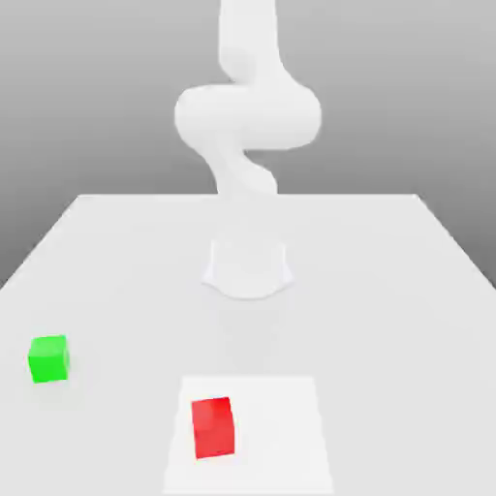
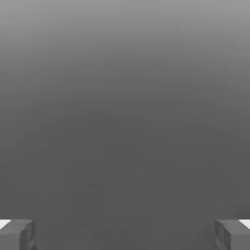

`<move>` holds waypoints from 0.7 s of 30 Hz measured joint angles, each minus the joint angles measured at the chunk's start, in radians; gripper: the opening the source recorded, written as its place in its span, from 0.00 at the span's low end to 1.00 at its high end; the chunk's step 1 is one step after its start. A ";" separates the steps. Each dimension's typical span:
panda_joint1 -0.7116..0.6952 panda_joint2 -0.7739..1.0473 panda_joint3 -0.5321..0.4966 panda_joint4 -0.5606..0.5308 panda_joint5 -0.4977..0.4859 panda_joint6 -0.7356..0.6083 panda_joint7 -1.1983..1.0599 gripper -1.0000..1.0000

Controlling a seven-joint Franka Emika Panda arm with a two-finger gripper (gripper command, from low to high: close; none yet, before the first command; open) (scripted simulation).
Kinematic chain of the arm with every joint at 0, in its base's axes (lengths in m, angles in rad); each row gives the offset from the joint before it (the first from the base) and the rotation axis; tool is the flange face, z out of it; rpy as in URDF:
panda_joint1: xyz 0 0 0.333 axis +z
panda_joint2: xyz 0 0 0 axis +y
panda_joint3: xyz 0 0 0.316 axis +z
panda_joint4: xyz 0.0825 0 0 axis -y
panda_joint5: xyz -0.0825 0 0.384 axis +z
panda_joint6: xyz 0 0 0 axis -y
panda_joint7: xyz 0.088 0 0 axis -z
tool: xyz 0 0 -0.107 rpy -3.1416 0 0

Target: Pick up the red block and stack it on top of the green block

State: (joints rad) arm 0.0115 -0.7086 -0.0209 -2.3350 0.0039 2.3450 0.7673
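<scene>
The small matte bright red cube (image 1: 213,426) is seen resting on the flat white table (image 1: 407,291), near the front edge in the exterior view, slightly toward that view's left of centre. It lies inside a brighter white rectangular patch (image 1: 281,426) on the tabletop. The small matte bright green cube (image 1: 48,358) is seen on the same table, toward the exterior view's left and a little farther back than the red cube. The two cubes are well apart and not touching. Both sit flat on the surface, uncovered.

The white robot arm (image 1: 247,116) is seen rising from a round white base (image 1: 247,266) at the middle of the table, bending in curved segments and passing beyond the upper edge of the exterior view.

In the hand view the gripper (image 2: 125,234) is recorded with two grey fingertips (image 2: 17,234) at opposite edges of the frame, spread wide apart with nothing between them. Behind them a plain grey background is seen. Neither cube is touched by the fingers.
</scene>
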 joint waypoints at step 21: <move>0.019 0.767 -0.106 -0.294 0.034 0.378 -0.275 0.50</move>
State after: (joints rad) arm 0.0309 0.0582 -0.1274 -2.6292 0.0378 2.7235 0.4920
